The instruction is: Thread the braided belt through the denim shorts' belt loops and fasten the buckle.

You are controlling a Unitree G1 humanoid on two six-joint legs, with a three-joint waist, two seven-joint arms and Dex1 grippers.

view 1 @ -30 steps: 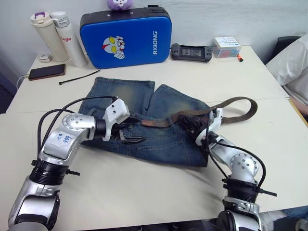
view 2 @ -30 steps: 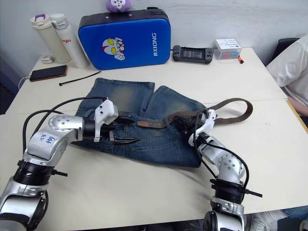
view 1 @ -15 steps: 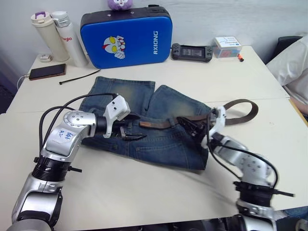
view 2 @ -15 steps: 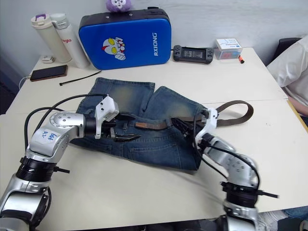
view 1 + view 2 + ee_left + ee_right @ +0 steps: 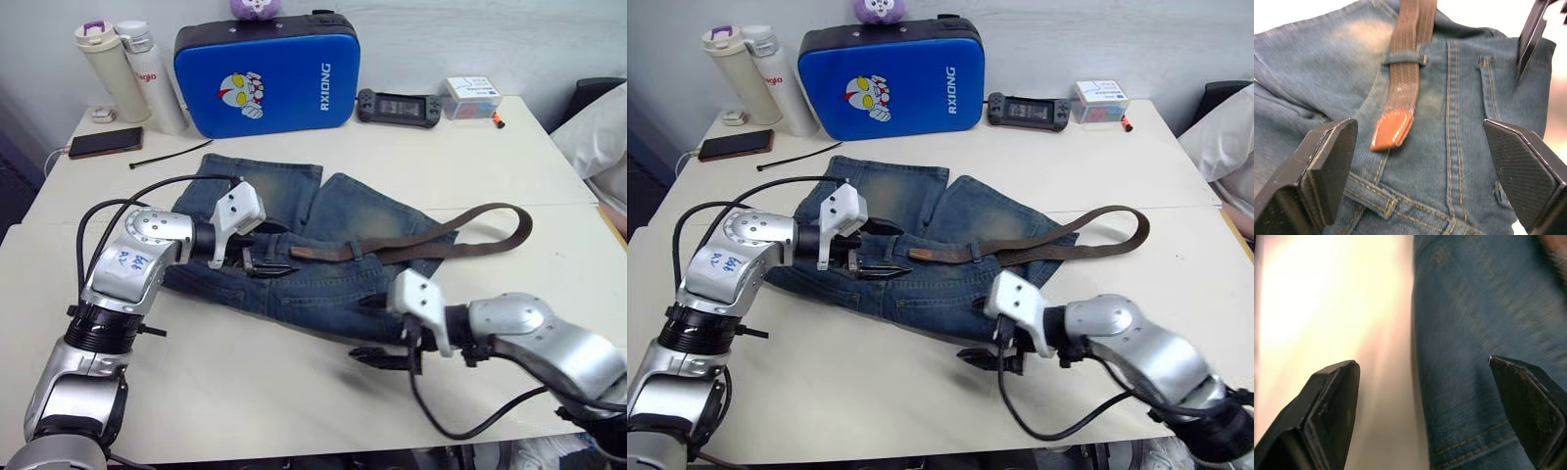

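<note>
Left hand (image 5: 1415, 161) spread wide over the waistband, gripping nothing; right hand (image 5: 377, 357) also open, at the denim shorts' (image 5: 323, 284) near hem. Braided belt (image 5: 431, 240) across the shorts, tan tip (image 5: 1392, 129) past one loop. Likely limp, light; best pinched behind that stiffer tip.

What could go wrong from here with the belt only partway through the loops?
1. The belt's tan tip lies loose past one loop, with the left tool open around it and gripping nothing; a tug could back it out.
2. The right tool is open at the shorts' edge, off the belt, so the long free end can drag.
</note>
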